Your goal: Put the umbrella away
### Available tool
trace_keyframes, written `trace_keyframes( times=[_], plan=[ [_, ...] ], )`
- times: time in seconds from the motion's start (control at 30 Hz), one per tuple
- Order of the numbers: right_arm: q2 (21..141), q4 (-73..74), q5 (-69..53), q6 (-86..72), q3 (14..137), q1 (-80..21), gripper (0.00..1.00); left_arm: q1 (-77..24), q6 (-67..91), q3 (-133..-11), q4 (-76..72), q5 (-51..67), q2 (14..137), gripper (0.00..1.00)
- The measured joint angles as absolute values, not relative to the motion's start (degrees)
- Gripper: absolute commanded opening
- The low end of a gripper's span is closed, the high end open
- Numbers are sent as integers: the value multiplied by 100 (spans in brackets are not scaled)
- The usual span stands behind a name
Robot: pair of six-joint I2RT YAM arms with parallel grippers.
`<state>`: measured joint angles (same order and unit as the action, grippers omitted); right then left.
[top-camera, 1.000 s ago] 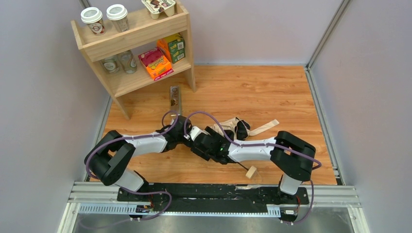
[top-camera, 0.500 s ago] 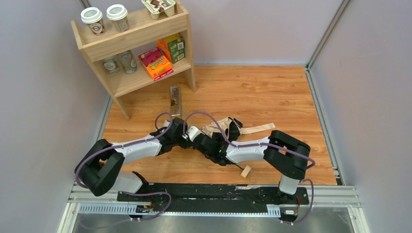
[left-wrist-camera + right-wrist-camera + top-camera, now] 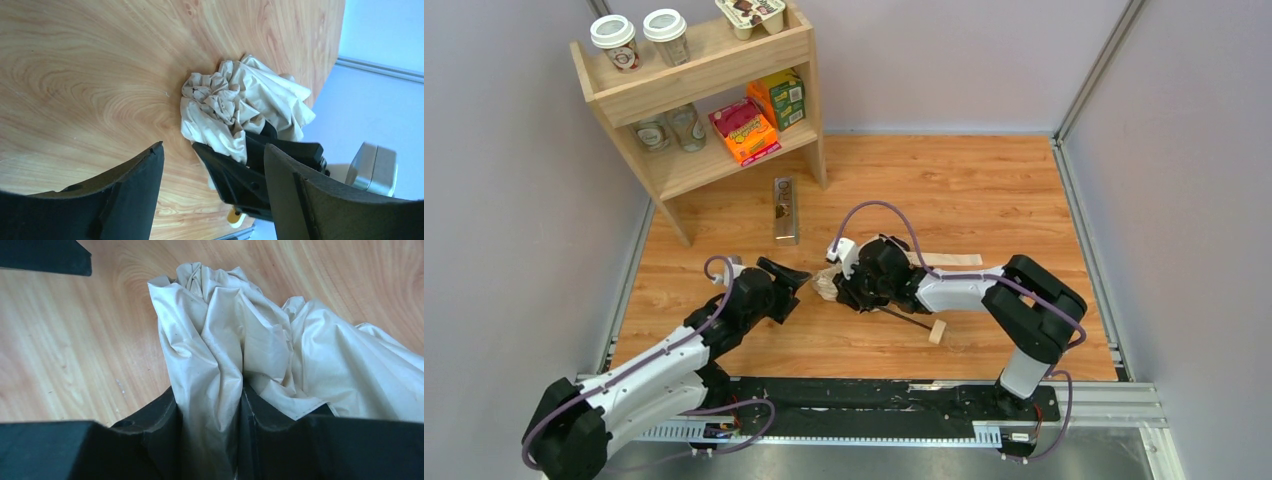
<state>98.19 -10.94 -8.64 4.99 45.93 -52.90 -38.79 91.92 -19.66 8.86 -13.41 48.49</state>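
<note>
The umbrella (image 3: 828, 284) lies on the wooden table, its pale beige canopy bunched up. Its thin black shaft (image 3: 902, 317) runs to a small wooden handle (image 3: 938, 331), and a strap (image 3: 954, 260) trails to the right. My right gripper (image 3: 842, 287) is shut on a fold of the canopy; in the right wrist view the fabric (image 3: 225, 330) is pinched between its jaws (image 3: 210, 395). My left gripper (image 3: 796, 277) stands open just left of the bundle, holding nothing. In the left wrist view the canopy (image 3: 240, 100) lies beyond its spread jaws (image 3: 215, 147).
A wooden shelf (image 3: 714, 90) at the back left holds cups, glasses and colourful boxes. A silvery flat packet (image 3: 785, 210) lies on the table in front of it. Grey walls close in both sides, and a metal rail (image 3: 864, 400) runs along the near edge.
My left gripper has opened, let go of the umbrella and drawn back toward the near left. My right gripper has shut on the canopy and shifted slightly left with it.
</note>
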Motion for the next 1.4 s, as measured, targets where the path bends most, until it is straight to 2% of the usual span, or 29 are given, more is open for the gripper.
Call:
trace_keyframes(
  times=[0.2, 0.43, 0.67, 0.97, 1.03, 1.13, 1.17, 1.23, 1.4],
  plan=[
    [9950, -1452, -2506, 86, 4530, -4591, 0, -3983, 9216, -1531, 530, -1256, 4757, 79],
    [10294, -1647, -3905, -346, 4683, -4034, 0, -4163, 9435, -1651, -309, -1100, 6261, 80],
    [10571, -1535, -4296, -521, 4934, -3861, 0, -4241, 9638, -1758, -1378, -1083, 7096, 80],
    [10722, -1540, -4576, -578, 5033, -3767, 0, -4278, 9802, -2180, -2032, -1044, 8049, 81],
    [10755, -1533, -4659, -569, 5065, -3767, 0, -4278, 9839, -2226, -2165, -1052, 8182, 75],
    [10772, -1535, -4735, -532, 5076, -3767, 0, -4292, 9813, -2235, -2281, -1109, 8309, 50],
    [10772, -1535, -4737, -521, 5076, -3767, 0, -4305, 9786, -2222, -2314, -1140, 8353, 45],
    [10772, -1527, -4729, -484, 5076, -3767, 0, -4311, 9762, -2143, -2508, -1192, 8444, 30],
    [10757, -1452, -4609, -399, 5083, -3789, 0, -4309, 9942, -1916, -3201, -1208, 8617, 6]
  ],
)
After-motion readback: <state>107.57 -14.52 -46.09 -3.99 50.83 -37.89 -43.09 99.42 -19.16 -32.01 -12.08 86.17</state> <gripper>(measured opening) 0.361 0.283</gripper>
